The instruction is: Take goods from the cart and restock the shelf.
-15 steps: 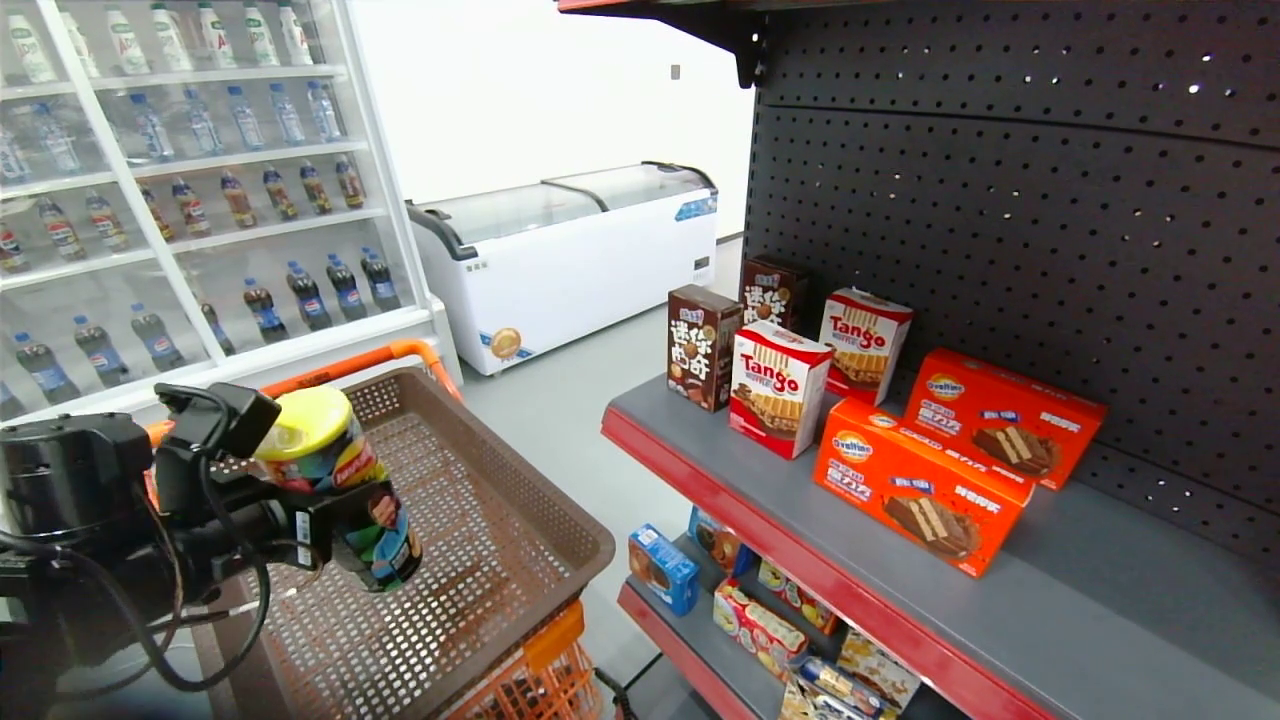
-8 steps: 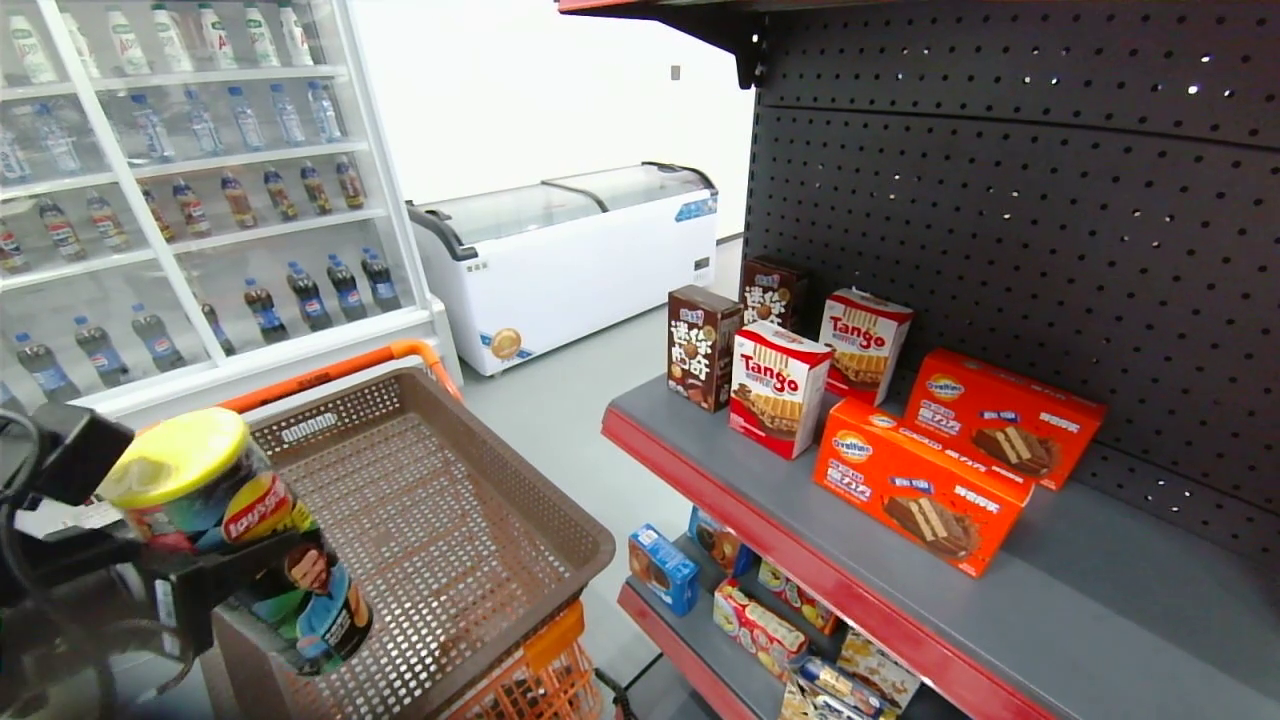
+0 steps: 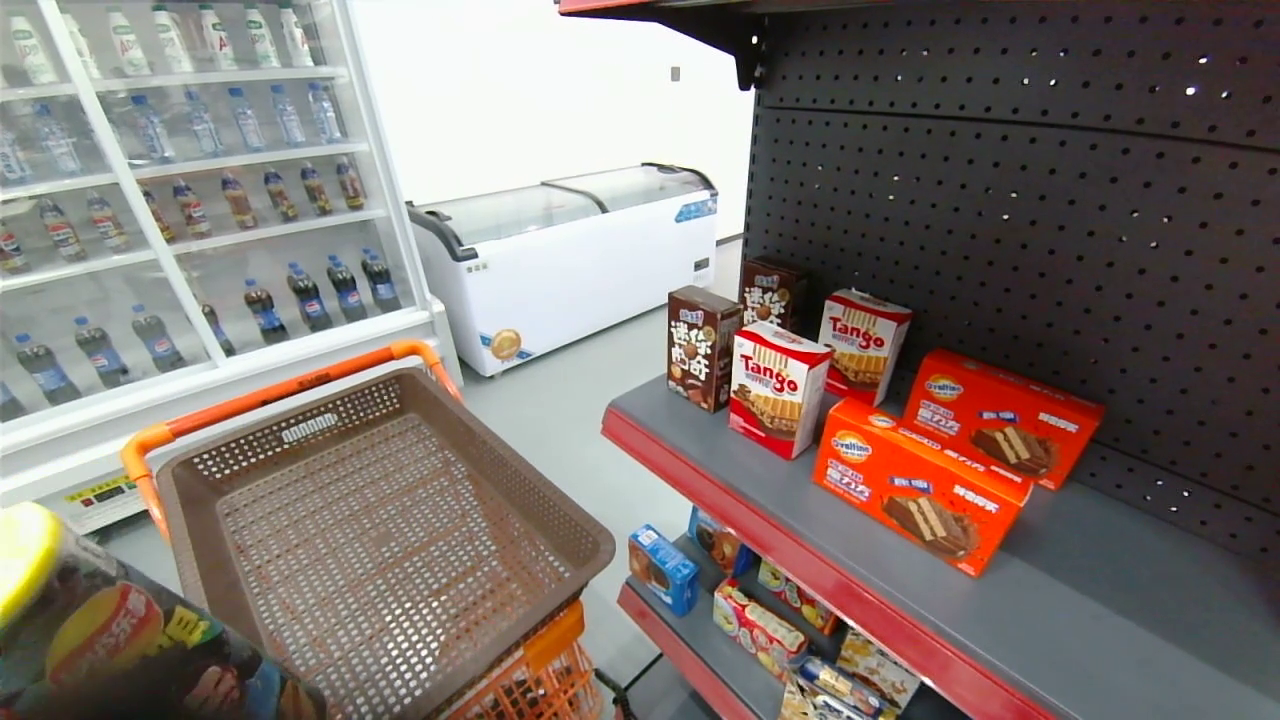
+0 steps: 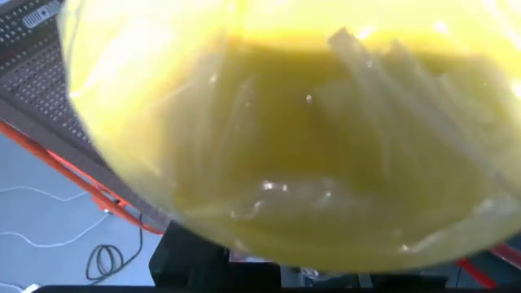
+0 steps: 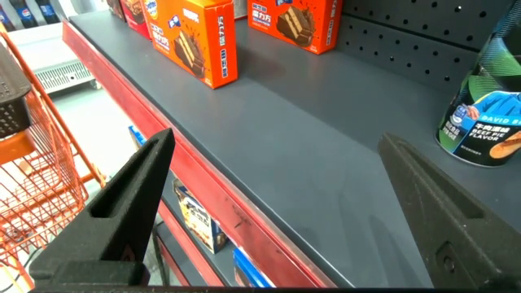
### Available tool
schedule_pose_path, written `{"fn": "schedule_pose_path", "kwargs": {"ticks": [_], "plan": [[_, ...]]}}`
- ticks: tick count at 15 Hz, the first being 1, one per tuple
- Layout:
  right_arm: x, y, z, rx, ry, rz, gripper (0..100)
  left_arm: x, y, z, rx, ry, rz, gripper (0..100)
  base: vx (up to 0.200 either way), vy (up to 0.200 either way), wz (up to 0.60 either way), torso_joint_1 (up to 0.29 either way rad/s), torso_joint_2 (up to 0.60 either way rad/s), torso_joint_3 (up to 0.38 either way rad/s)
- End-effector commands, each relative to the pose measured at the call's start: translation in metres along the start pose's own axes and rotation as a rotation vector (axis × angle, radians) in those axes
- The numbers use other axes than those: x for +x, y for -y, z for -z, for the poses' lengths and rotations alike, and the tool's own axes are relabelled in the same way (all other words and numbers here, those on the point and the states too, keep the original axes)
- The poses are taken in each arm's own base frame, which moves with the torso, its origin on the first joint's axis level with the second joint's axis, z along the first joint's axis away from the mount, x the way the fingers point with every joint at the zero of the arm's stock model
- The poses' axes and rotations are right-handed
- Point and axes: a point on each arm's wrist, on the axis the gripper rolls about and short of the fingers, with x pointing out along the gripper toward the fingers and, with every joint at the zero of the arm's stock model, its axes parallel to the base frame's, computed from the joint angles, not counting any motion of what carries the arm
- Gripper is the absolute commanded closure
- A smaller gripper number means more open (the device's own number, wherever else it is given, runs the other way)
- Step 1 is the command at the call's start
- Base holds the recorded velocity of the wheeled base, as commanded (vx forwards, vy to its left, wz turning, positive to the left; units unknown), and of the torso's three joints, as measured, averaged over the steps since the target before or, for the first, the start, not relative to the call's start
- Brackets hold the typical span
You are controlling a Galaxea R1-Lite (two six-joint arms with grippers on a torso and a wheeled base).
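Chips canister (image 3: 110,630) has dropped to the head view's lower left corner, left of the cart basket (image 3: 560,520). Right gripper (image 5: 273,142) spread wide, empty, above the shelf (image 3: 1100,600). Best keep canister upright, aim for bare shelf lower right of the orange boxes (image 3: 920,480). Canister mostly cut off; left gripper's hold on it: still on.

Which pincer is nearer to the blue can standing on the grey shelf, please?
Right. The right pincer hovers open over the shelf, the blue can close beyond it. The left pincer holds the yellow-lidded can out by the cart basket, off the shelf.
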Motion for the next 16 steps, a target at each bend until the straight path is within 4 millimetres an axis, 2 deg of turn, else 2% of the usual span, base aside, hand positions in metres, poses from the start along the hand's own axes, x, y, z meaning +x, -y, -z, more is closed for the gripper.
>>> {"fn": "schedule_pose_path", "kwargs": {"ticks": [1,8,13,16], "plan": [[0.0,0.0,0.0,0.0,-0.001,0.0,0,-0.018,0.005,0.004,0.027,0.091,-0.004,100,0.0,0.0,0.0,0.0,0.0,0.0],[0.0,0.0,0.0,0.0,-0.001,0.0,0,-0.04,0.012,0.021,0.083,0.208,0.008,100,0.0,0.0,0.0,0.0,0.0,0.0],[0.0,0.0,0.0,-0.002,-0.001,-0.002,0,-0.051,0.015,0.021,0.107,0.273,-0.013,100,0.0,0.0,0.0,0.0,0.0,0.0],[0.0,0.0,0.0,-0.002,-0.001,-0.002,0,-0.05,0.014,0.023,0.1,0.266,-0.016,100,0.0,0.0,0.0,0.0,0.0,0.0]]}}
